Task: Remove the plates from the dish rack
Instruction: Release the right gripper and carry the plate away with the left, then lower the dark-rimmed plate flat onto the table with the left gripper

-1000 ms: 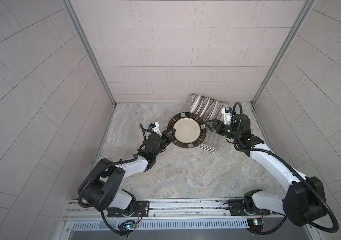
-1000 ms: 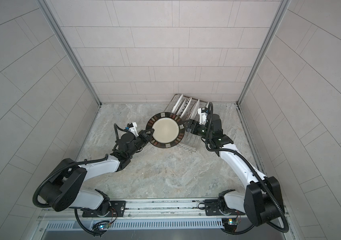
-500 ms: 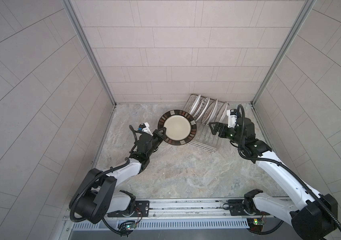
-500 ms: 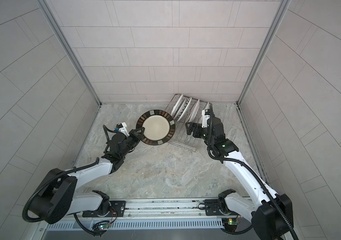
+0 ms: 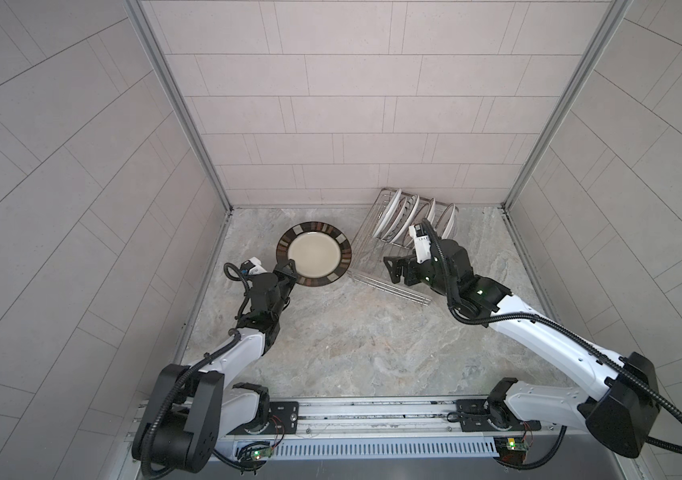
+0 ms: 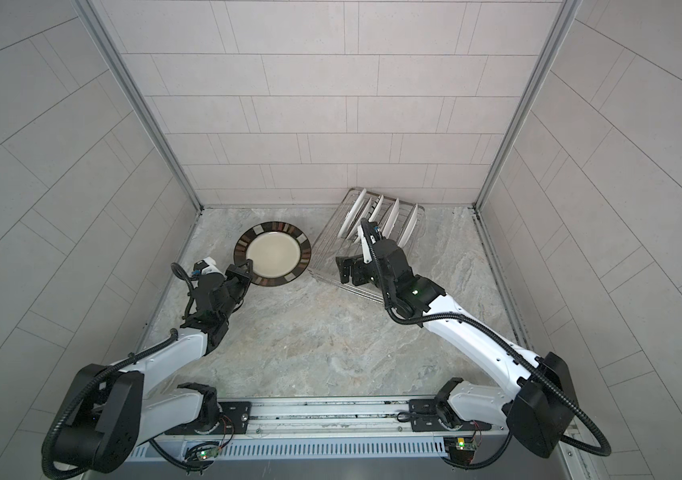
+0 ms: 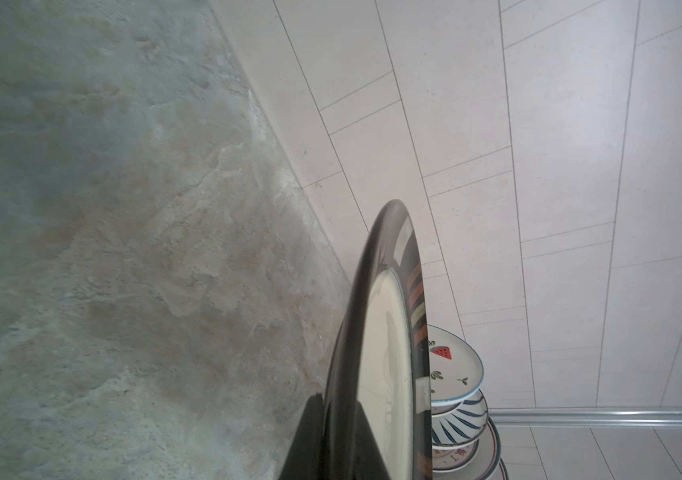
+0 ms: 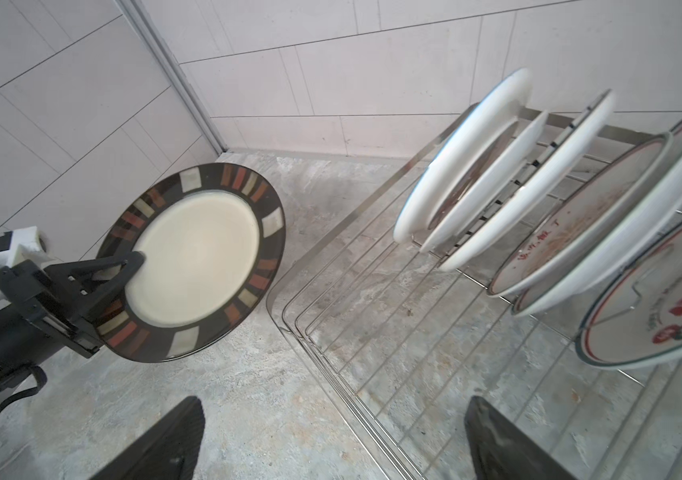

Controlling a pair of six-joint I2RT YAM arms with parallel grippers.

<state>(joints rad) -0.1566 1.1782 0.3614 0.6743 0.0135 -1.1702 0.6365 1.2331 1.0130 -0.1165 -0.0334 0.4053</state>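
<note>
Ceramic round dinner plate with a dark rim and cream centre hangs tilted above the grey stone tabletop, just left of the silver wire dish rack. My left gripper is clamped tight on its near rim; nothing else supports it. My right gripper stands wide open and empty over the rack's front, near the white printed plates leaning between the tines. I judge this one-edge grip risky: the heavy plate could pivot, slip and chip on the stone. A careless right reach could topple the leaning plates.
</note>
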